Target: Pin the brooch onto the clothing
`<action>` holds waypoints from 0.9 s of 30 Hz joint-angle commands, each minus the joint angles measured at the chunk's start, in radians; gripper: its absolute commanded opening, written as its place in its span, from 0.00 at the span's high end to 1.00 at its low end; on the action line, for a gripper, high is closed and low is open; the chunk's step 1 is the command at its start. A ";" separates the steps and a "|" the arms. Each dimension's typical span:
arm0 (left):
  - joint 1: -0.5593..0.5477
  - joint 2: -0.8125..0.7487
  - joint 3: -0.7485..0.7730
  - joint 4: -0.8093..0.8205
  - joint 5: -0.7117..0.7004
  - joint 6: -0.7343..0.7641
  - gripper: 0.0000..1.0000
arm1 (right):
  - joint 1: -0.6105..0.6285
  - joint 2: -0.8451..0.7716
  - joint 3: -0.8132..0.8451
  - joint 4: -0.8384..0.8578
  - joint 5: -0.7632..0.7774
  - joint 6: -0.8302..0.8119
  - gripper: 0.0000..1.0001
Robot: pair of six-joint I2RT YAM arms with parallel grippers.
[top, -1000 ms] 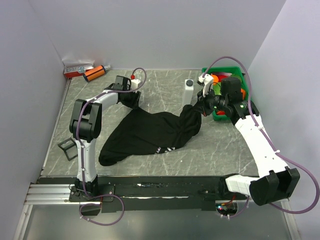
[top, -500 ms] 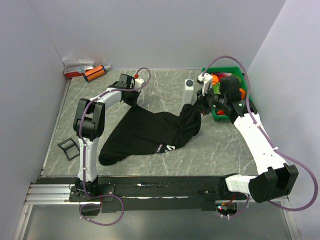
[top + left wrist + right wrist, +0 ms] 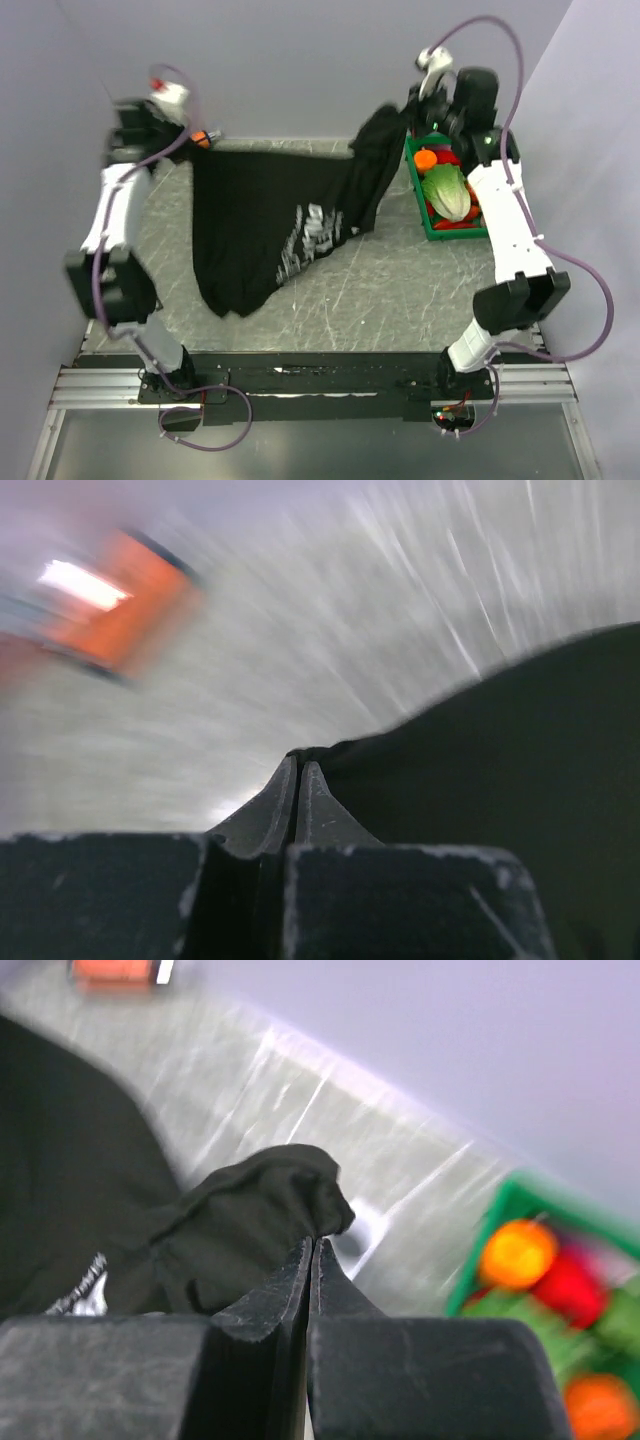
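**A:** Where is the T-shirt [image 3: 265, 210] at this moment?

**B:** It hangs in the air, stretched between the two raised arms above the desk [image 3: 400, 290]. Its white lettering [image 3: 310, 235] faces the top camera. The lowest tip comes down toward the left front of the desk. I cannot tell if it touches there.

**A:** And the claws?

**B:** The left claw [image 3: 297, 780] is pressed narrow on a thin edge of the black fabric, at the upper left corner of the cloth. The right claw [image 3: 312, 1255] is also closed, and a bunched fold of the fabric sits at its tips, at the upper right corner.

**A:** How much room is there around the edges?

**B:** The right edge of the cloth hangs just beside the green basket [image 3: 458, 235] of vegetables, which stands by the right wall. The right arm reaches up over this basket. The left arm rises along the left wall, and its claw is near the back corner, beside an orange object [image 3: 120, 610] that is blurred. In front, grey desk surface shows between the slanting lower hem and the near edge, widest on the right side.
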 commanded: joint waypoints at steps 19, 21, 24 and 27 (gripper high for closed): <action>0.103 -0.627 0.239 0.155 -0.183 0.000 0.99 | -0.034 -0.264 0.262 0.078 -0.106 -0.103 1.00; 0.102 -0.632 0.297 0.154 -0.188 0.008 0.99 | -0.034 -0.317 0.262 0.077 -0.105 -0.080 1.00; 0.102 -0.629 0.369 0.152 -0.203 0.017 0.99 | -0.034 -0.353 0.304 0.075 -0.091 -0.053 1.00; 0.103 -0.624 0.417 0.149 -0.199 0.037 0.99 | -0.034 -0.361 0.375 0.029 -0.091 -0.065 1.00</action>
